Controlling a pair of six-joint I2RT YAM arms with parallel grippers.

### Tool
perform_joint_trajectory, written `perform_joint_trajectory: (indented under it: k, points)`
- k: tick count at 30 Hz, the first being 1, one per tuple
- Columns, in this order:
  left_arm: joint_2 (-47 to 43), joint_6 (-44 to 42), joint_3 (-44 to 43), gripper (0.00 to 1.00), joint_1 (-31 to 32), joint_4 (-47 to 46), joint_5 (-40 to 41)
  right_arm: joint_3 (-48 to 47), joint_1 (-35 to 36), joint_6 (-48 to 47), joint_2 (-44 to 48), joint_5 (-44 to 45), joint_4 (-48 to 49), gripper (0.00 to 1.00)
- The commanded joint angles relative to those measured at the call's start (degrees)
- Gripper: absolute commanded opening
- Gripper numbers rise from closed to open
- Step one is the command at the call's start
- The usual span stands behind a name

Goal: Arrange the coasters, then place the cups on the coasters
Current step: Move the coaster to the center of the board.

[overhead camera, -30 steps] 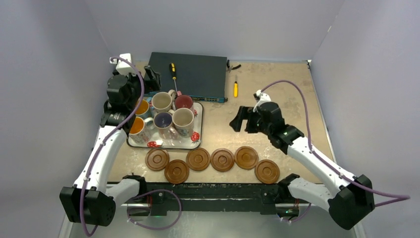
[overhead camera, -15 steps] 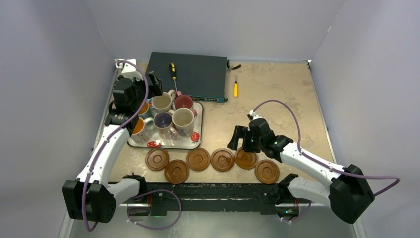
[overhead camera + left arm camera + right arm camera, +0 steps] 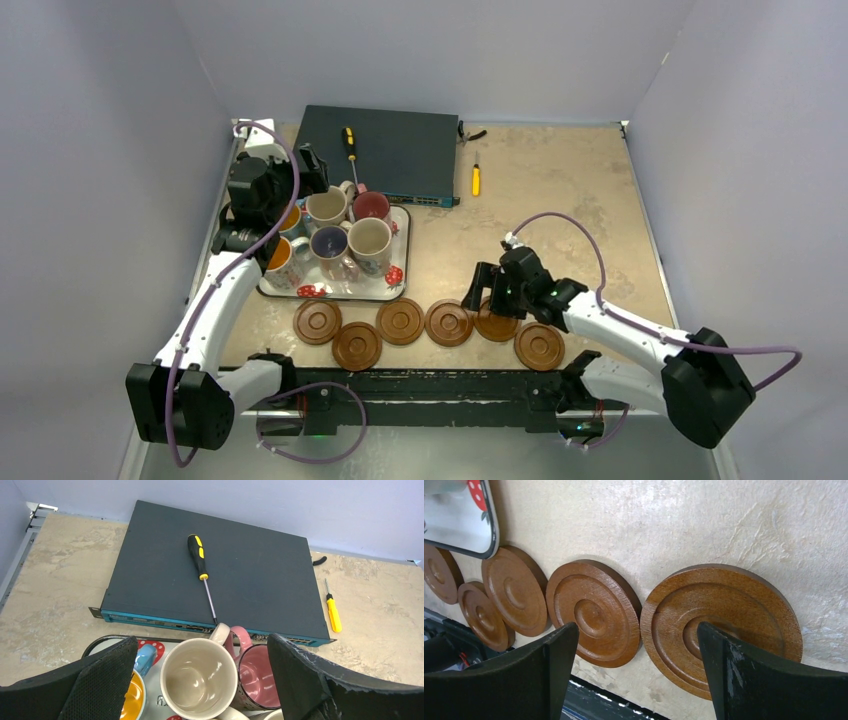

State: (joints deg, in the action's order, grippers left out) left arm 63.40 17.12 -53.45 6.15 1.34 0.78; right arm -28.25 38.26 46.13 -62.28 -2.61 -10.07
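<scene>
Six brown coasters lie in a loose row near the front edge, from the leftmost coaster (image 3: 318,322) to the rightmost coaster (image 3: 540,346). My right gripper (image 3: 487,292) (image 3: 638,630) hangs open just above the fifth coaster (image 3: 500,328) (image 3: 719,625), its fingers straddling that one and its neighbour (image 3: 591,612). The cups stand on the white strawberry tray (image 3: 392,282): a cream cup (image 3: 326,207) (image 3: 197,677), a pink-inside cup (image 3: 371,206) (image 3: 257,672), a purple-inside cup (image 3: 329,243), another cream cup (image 3: 369,240) and two orange-inside cups (image 3: 276,257). My left gripper (image 3: 305,172) (image 3: 200,647) is open above the tray's back left, over the cream cup.
A dark flat box (image 3: 385,150) with a black-and-yellow screwdriver (image 3: 350,143) on it lies behind the tray. A small yellow screwdriver (image 3: 475,180) rests to its right. A black rail (image 3: 440,385) runs along the near edge, just in front of the coasters.
My right gripper has dropped and come toward the near edge, from mid-table down onto the coaster row. The left gripper dipped slightly, then held still.
</scene>
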Motion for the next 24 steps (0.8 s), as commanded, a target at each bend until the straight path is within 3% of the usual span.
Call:
perform_joint_trajectory:
  k: [1,9,16,24]
  points:
    - [0.13,1.23,-0.19,0.96,0.30,-1.60,0.93,0.94,0.38,2.16,-0.96,1.57,-1.29,0.91]
    - [0.14,1.24,-0.03,0.96,0.26,-1.75,0.89,1.70,0.41,3.54,-3.50,6.22,2.83,0.89]
    - [0.65,1.24,0.01,0.96,0.29,-1.71,0.96,0.13,0.34,4.99,-9.28,9.70,6.08,0.80]
    - [1.19,1.16,0.01,0.96,0.33,-1.67,1.15,-4.87,-0.12,3.37,-14.72,20.10,7.90,0.73]
